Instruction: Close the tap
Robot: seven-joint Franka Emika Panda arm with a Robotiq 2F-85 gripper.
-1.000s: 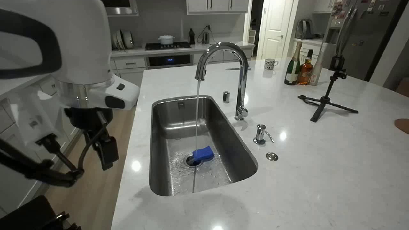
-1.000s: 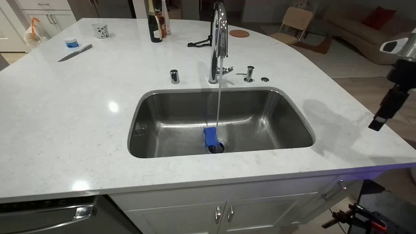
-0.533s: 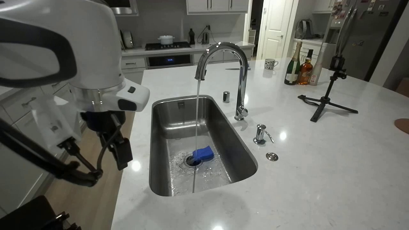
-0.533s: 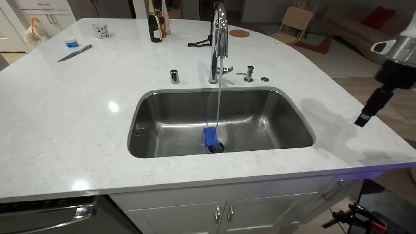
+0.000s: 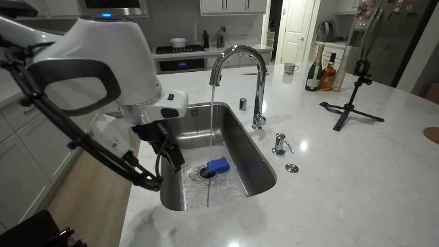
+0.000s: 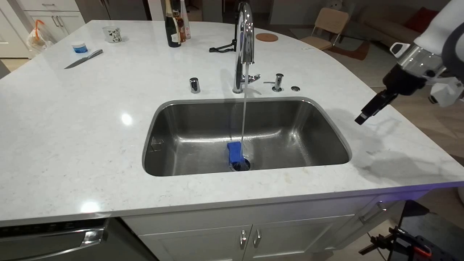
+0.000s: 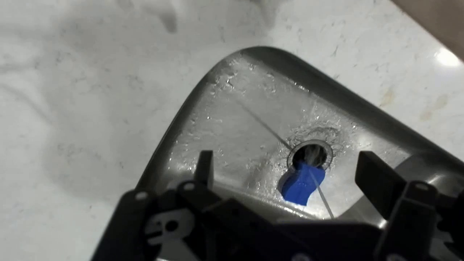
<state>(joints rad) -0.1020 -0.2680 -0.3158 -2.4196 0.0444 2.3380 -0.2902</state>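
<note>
The tap point(image 5: 261, 82) is a tall chrome gooseneck behind the sink; it also shows in an exterior view point(image 6: 246, 36). Its small lever handle point(image 5: 261, 119) sits low on the base and shows in an exterior view point(image 6: 252, 78). Water point(image 5: 211, 120) runs from the spout into the sink. My gripper point(image 7: 286, 158) is open, with nothing between its wide-apart fingers. In an exterior view the gripper point(image 6: 360, 119) hangs above the counter beside the sink's right end, well apart from the tap. The tap body is out of the wrist view; a thin water stream point(image 7: 322, 195) shows there.
A steel sink point(image 6: 337, 127) is set in the white counter point(image 6: 90, 145). A blue sponge point(image 7: 302, 185) lies at its drain point(image 7: 326, 145). A soap dispenser point(image 5: 279, 144) and a chrome cap point(image 5: 242, 104) flank the tap. Bottles point(image 5: 313, 77) and a black tripod point(image 5: 348, 108) stand behind.
The arm and gripper have moved from beyond the counter edge in over the counter, closer to the sink and tap. The tap, running water and sponge look the same.
</note>
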